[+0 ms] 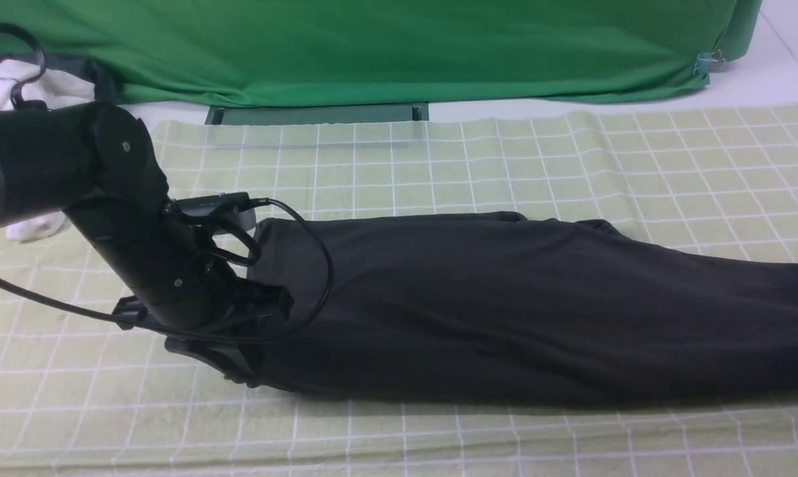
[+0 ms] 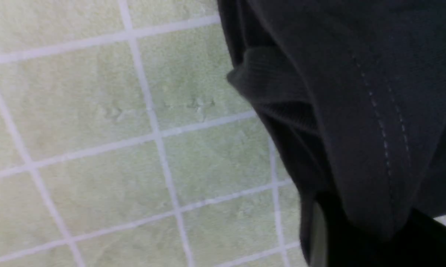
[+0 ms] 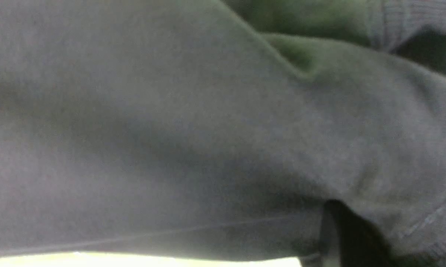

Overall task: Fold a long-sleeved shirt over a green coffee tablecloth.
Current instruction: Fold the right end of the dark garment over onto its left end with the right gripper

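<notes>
Against left end effector (image 1: 241,363), long-sleeved shirt (image 1: 505,305), stretched rightward across tablecloth (image 1: 571,165)

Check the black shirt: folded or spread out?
Folded: the black shirt lies as one long narrow band on the grid tablecloth, layers doubled.

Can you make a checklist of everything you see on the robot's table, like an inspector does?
Surface: green coffee tablecloth, gridded, slightly wrinkled.
Job's things: long-sleeved shirt stretched in a long band across the cloth.
Clutter: white garment at the far left.
Grippers: left gripper at the shirt's left end, open or shut unclear; right gripper shut on shirt fabric, outside the front view.
Cables: black cable looping over the shirt's left end.
Surroundings: vivid green fabric behind, metal clip at its right corner.
</notes>
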